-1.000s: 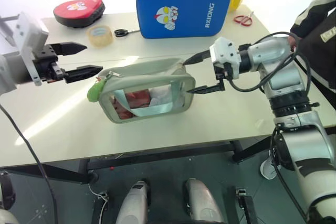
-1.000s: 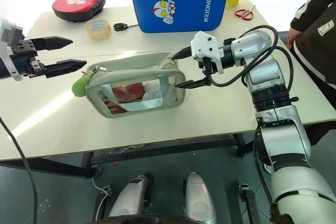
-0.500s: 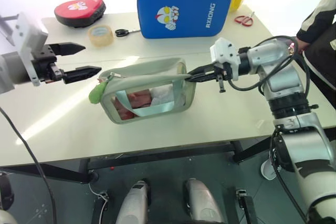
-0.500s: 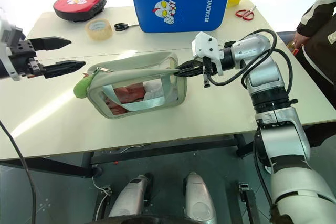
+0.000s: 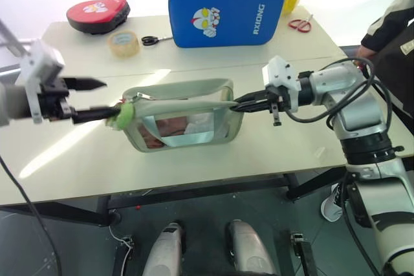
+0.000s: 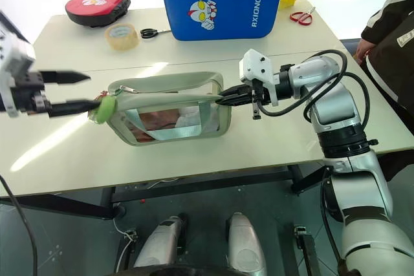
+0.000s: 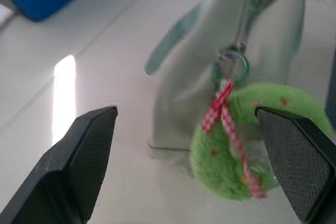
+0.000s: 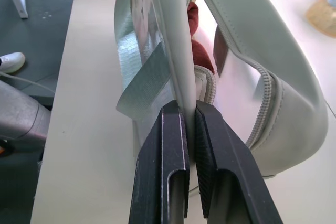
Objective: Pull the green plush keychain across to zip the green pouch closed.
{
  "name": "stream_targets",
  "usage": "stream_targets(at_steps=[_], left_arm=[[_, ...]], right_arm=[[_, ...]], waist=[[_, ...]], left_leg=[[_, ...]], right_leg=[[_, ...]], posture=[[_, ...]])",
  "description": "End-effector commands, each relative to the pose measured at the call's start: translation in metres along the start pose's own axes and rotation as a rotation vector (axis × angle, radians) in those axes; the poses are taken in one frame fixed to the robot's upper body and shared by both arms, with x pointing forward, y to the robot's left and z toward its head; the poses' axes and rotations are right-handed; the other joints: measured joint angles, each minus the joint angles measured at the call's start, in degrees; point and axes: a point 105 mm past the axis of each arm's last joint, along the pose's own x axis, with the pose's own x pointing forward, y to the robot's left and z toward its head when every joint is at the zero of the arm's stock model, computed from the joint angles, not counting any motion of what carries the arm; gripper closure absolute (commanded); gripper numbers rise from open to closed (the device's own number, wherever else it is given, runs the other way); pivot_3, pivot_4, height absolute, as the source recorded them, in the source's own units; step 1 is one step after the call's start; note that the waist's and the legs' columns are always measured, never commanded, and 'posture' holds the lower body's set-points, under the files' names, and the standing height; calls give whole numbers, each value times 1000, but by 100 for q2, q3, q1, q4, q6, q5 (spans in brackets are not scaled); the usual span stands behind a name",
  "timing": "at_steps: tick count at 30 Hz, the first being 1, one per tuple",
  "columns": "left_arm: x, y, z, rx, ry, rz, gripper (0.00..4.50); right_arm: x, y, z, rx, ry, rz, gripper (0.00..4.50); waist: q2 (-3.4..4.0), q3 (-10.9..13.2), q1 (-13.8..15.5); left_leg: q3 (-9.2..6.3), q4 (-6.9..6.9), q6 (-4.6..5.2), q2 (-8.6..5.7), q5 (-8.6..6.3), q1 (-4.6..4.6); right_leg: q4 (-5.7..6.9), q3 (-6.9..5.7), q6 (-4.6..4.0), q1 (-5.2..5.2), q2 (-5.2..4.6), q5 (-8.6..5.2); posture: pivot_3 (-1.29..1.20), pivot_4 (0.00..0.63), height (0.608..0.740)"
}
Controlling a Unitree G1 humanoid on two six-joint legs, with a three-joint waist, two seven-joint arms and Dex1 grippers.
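Left eye view: the green plush keychain (image 5: 121, 116) hangs at the left end of the green pouch (image 5: 181, 116), which sits near the middle of the counter (image 5: 272, 153). The left end effector (image 5: 97, 99) has its fingers spread apart, nothing between them, its lower finger touching the plush. In the left wrist view a red checked ribbon (image 7: 227, 124) ties the plush to a ring on the zipper pull. The right end effector (image 5: 240, 104) is clamped on the pouch's right end, pinching its pale edge. Far on the counter lie a blue pad (image 5: 225, 10), tape roll (image 5: 123, 43), black scissors (image 5: 151, 40) and a red pad (image 5: 97, 12).
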Motion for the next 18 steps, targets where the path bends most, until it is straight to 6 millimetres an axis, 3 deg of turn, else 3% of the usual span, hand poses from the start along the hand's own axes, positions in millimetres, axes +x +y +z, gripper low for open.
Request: stream_targets(at_steps=[1,6,11,18], left_arm=[[-8,3,15,6,-49,18,0],[-5,-17,12,-22,-19,-68,0],[-10,-52,-11,-48,95,-190,0],[-2,-36,-31,41,153,-74,0]], right_arm=[[1,-3,13,-52,-20,-3,4427],[1,-5,12,-55,-18,-6,4427],[0,-8,11,-55,-14,-15,4427],[2,-8,11,-58,-18,-7,4427]], waist=[[0,0,-13],[0,0,-8],[1,1,-12],[1,0,19]], left_leg=[[1,-1,0,0,0,0],[0,0,0,1,0,-1],[5,-4,0,4,0,0],[1,-1,0,3,0,1]], right_leg=[[-1,1,0,0,0,0],[0,0,0,-1,0,0],[1,5,-1,-5,0,0],[-6,2,-4,2,-1,-1]], posture=[[0,150,740],[0,150,740],[0,150,740],[0,150,740]])
